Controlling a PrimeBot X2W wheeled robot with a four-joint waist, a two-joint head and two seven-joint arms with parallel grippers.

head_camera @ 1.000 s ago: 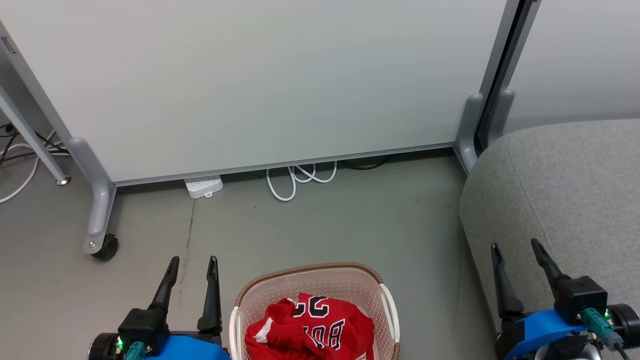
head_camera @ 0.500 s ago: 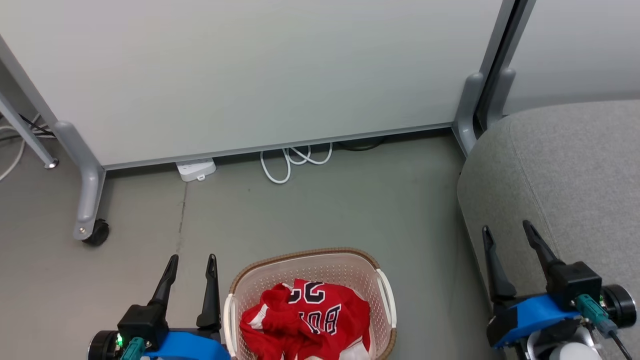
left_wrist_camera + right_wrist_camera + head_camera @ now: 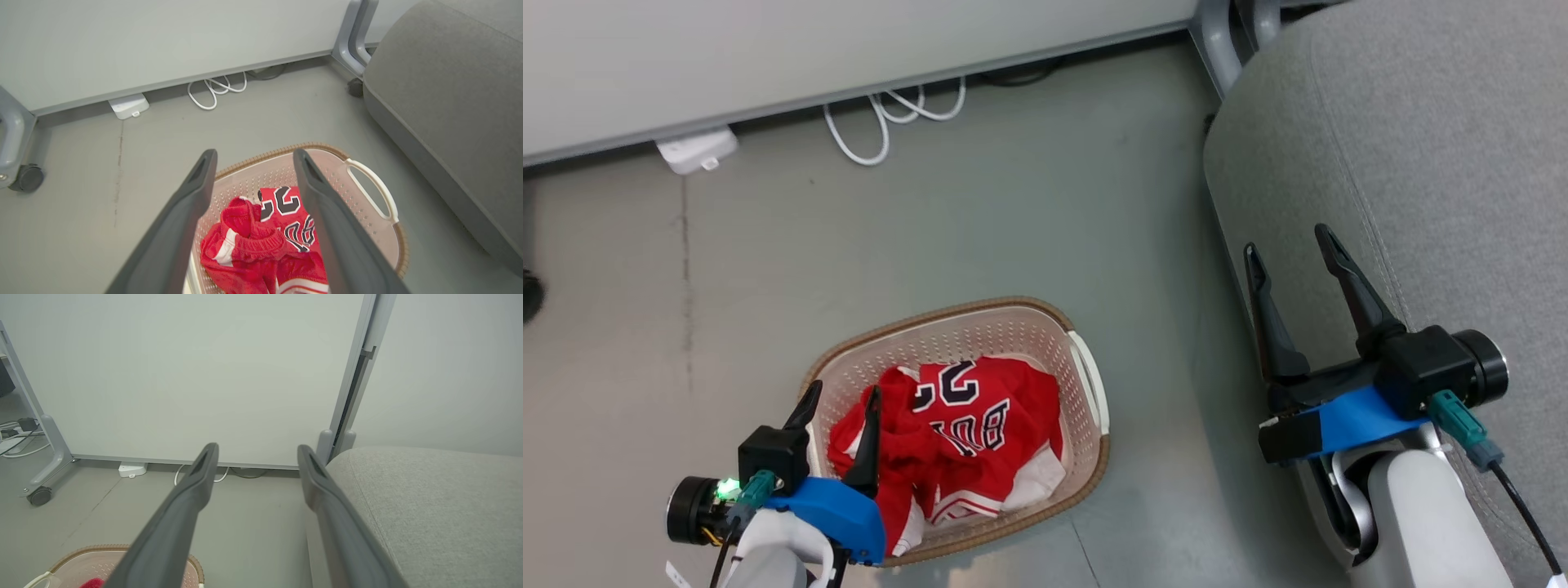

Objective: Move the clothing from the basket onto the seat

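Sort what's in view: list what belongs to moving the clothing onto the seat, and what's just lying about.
Belongs to the job:
red basketball clothing, lying in the laundry basket
grey sofa seat
left end effector, open at the basket
right end effector, open by the seat

Just lying about:
white power strip
coiled white cable
partition panel
caster wheel

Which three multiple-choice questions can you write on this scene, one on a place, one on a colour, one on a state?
1. Where does the clothing lie?
A under a table
B in the basket
C on a shelf

2. What colour is the clothing mostly?
A blue
B green
C red

3. How does the left pincer stand?
A open
B shut on cloth
C shut, empty

Answers:
1 B, the garments lie heaped inside the basket.
2 C, it is red cloth with white trim.
3 A, its fingers stand wide apart and grip nothing.
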